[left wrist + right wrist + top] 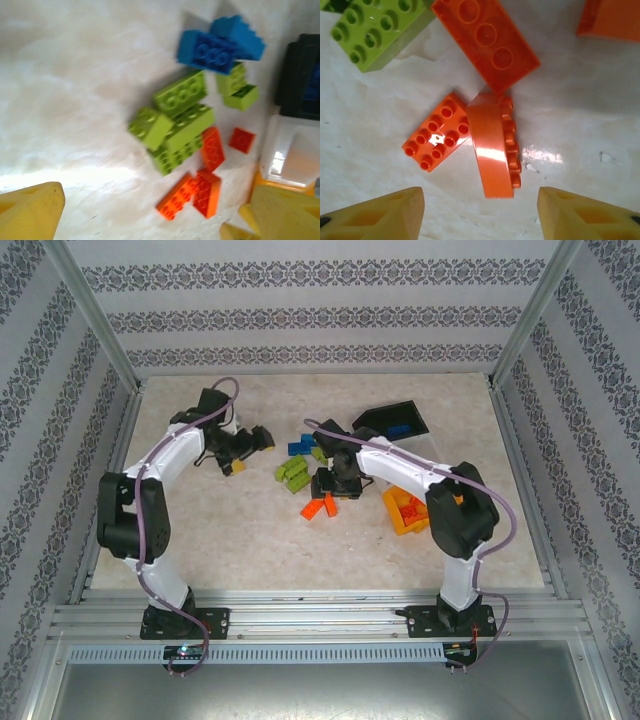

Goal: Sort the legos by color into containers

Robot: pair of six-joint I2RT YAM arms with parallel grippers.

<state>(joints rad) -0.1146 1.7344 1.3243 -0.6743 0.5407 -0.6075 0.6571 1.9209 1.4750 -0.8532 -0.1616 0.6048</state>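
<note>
The legos lie in a loose pile mid-table: blue bricks [300, 448], lime green bricks [293, 472] and orange bricks [318, 507]. My right gripper [330, 485] hovers over the orange ones. It stands open [480, 215], with an orange brick on its side [495, 145] and a flat orange brick [437, 132] just beyond its fingertips. My left gripper [252, 443] is left of the pile, open [155, 220] and holding nothing. Its view takes in the green cluster [175, 120], blue bricks [215, 45] and orange bricks [192, 192]. The orange-yellow bin [392, 522] holds orange bricks.
A black bin [395, 420] sits tilted at the back right with a blue brick inside, and a white bin [292, 155] lies between it and the orange-yellow one. An upside-down orange brick [485, 40] and a green brick [375, 30] lie farther ahead of my right gripper.
</note>
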